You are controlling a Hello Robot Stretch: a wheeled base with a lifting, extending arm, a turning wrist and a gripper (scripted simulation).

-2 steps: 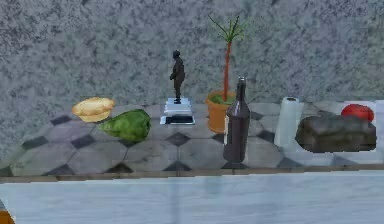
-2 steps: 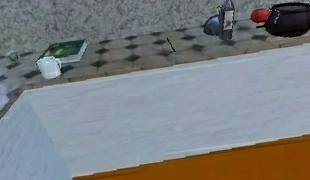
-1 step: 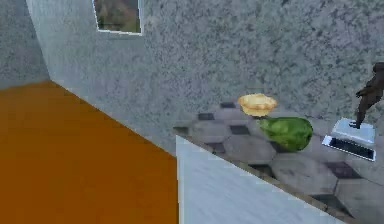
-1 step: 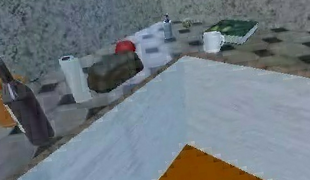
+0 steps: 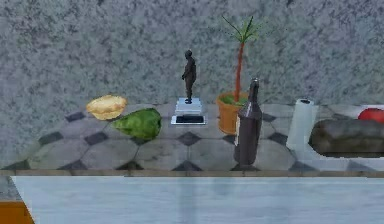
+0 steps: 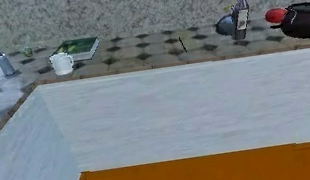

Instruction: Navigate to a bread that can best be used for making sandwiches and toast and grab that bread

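On the forward view's left, the bread (image 5: 106, 106), a pale golden rounded loaf, lies on the checked counter (image 5: 80, 150) at about 9 o'clock from the picture's middle, close to the speckled grey wall (image 5: 90, 50). A green lumpy vegetable (image 5: 139, 123) sits just beside it at 4 o'clock. Next comes a dark statuette (image 5: 189, 80) upright on a pale base, at 12 o'clock from the middle. At 3 o'clock from it stands a plant (image 5: 238, 70) in an orange pot, and a dark bottle (image 5: 248, 125) stands upright at 5 o'clock from the pot, nearer the counter's front edge. A white paper roll (image 5: 302, 122) follows. A long dark object (image 5: 348, 136) lies at its 4 o'clock, with a red thing (image 5: 372, 115) behind that at 1 o'clock. In the arm side view, the counter top (image 6: 138, 55) runs across at 12 o'clock above its white front (image 6: 186, 109) and the orange floor (image 6: 206, 177). On it, left to right, are a small grey bottle (image 6: 4, 65), a white mug (image 6: 60, 63) and a green book (image 6: 79, 48) at the mug's 1 o'clock, its cover print too small to read. Then come a thin dark utensil (image 6: 183, 44), a dark bowl (image 6: 227, 25), a dark bottle (image 6: 242, 13), a red item (image 6: 275, 16) and a black pot (image 6: 307, 19). The gripper's state cannot be told.
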